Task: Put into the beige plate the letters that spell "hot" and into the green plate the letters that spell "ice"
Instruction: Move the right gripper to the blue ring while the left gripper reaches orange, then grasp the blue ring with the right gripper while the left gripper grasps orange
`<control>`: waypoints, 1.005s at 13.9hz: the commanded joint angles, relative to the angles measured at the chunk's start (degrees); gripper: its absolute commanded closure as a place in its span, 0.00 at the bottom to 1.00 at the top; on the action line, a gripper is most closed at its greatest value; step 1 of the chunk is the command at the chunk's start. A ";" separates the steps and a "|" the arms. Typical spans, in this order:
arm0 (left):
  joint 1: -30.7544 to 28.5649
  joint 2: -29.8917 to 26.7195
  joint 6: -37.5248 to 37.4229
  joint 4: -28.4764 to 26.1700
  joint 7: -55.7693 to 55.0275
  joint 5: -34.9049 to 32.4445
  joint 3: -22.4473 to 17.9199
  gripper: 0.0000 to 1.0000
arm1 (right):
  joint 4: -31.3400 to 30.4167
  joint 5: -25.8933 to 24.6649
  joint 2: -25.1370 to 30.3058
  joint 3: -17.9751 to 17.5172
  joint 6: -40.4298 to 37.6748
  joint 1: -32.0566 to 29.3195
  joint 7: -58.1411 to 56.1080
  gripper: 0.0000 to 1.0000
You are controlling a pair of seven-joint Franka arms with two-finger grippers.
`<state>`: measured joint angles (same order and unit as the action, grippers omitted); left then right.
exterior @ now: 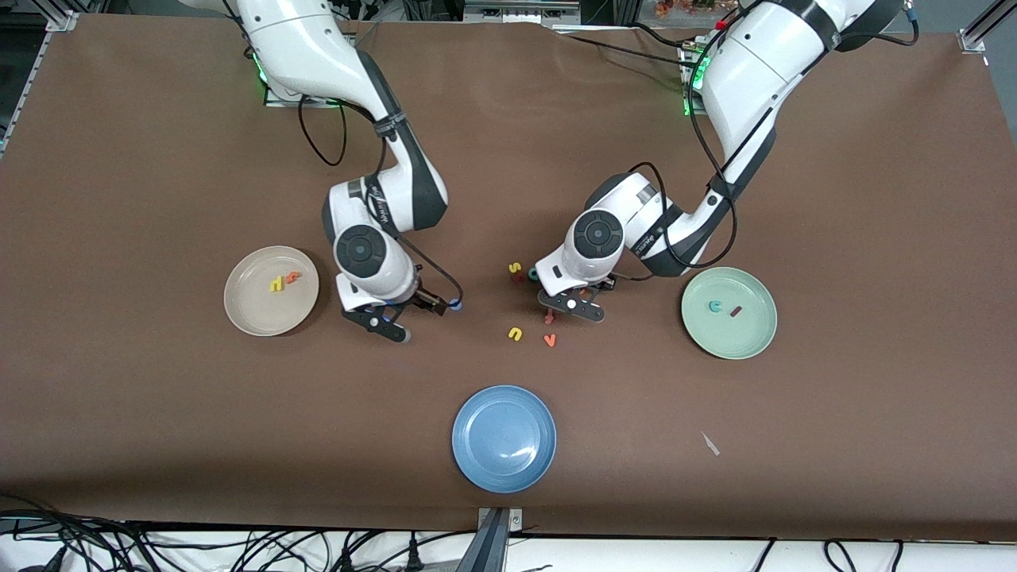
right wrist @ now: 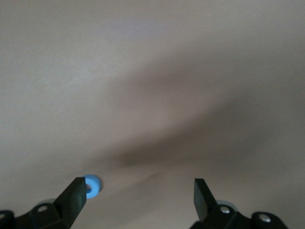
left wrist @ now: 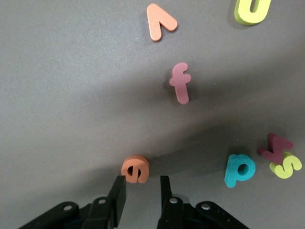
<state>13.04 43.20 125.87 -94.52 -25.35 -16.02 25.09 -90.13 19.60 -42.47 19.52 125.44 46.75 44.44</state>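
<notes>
Orange e (left wrist: 136,169) at left gripper (left wrist: 141,191) tips, grip impossible to tell; right gripper (right wrist: 138,193) spread wide beside blue o (right wrist: 92,186), beige plate (exterior: 242,310) at nine o'clock.

Matte brown table covering (exterior: 834,477), spread flat from edge to edge, plain and unpatterned. Slightly rippled along the edge farthest from the front camera. Lit evenly from above, with soft shadows and a faint paler sheen toward the middle. Silver aluminium frame corner (exterior: 977,32) at the left arm's end, a matching one (exterior: 59,20) at the right arm's end. Along the edge nearest the camera, a white strip (exterior: 636,556) strewn with loose black cables (exterior: 238,548), and a grey metal mount (exterior: 496,536) at its middle. One small pale scrap (exterior: 709,442) on the covering, toward the left arm's end. Dark clutter above the table's farthest edge, too cropped to name.
</notes>
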 commanded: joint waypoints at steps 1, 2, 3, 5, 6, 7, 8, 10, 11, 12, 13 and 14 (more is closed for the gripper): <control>0.23 0.83 0.69 0.74 0.65 -1.91 -0.21 0.66 | 3.65 1.14 -2.26 -1.41 -0.63 0.53 2.15 0.00; 0.23 0.92 0.69 0.65 0.65 -1.91 -0.30 0.64 | 3.73 1.14 -2.44 -2.03 -0.55 0.53 2.32 0.00; 0.23 0.92 0.69 0.65 0.65 -1.91 -0.39 0.63 | 3.74 1.14 -2.61 -2.47 -0.37 0.53 2.24 0.00; 0.41 0.92 0.78 0.65 0.56 -2.09 -0.48 0.58 | 4.17 1.14 -3.40 -3.26 0.07 0.62 2.41 0.00; 0.32 0.92 1.12 0.48 0.56 -2.87 -0.48 0.55 | 4.26 1.14 -3.84 -3.26 1.03 0.62 2.24 0.00; 0.32 1.10 1.56 0.22 0.39 -3.92 -0.48 0.53 | 4.26 1.14 -4.20 -3.35 2.34 0.62 1.54 0.00; 0.23 1.62 2.00 0.21 0.21 -3.93 -0.48 0.54 | 4.61 1.14 -4.63 -3.35 3.14 0.62 1.27 0.00; 0.23 2.06 3.06 0.21 0.21 -4.02 -0.48 0.55 | 5.92 0.79 -5.78 -3.97 3.32 0.62 1.00 0.00; 0.23 2.15 3.06 0.21 0.21 -4.02 -0.56 0.55 | 6.63 0.79 -6.39 -3.97 3.32 0.62 1.00 0.00; 0.23 2.15 3.06 0.21 0.21 -4.02 -0.56 0.54 | 6.90 0.79 -6.74 -4.05 3.32 0.62 1.00 0.00; 0.23 2.15 3.06 0.21 0.21 -4.02 -0.56 0.54 | 6.90 0.70 -6.83 -4.06 3.32 0.62 1.00 0.00; 0.14 2.15 3.06 0.04 0.12 -4.11 -0.56 0.58 | 6.81 0.61 -7.10 -4.06 3.32 0.62 1.00 0.02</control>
<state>13.04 45.26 128.37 -94.54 -25.34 -18.04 24.76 -85.45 19.63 -47.87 15.53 128.96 47.52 46.19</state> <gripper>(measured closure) 0.537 0.000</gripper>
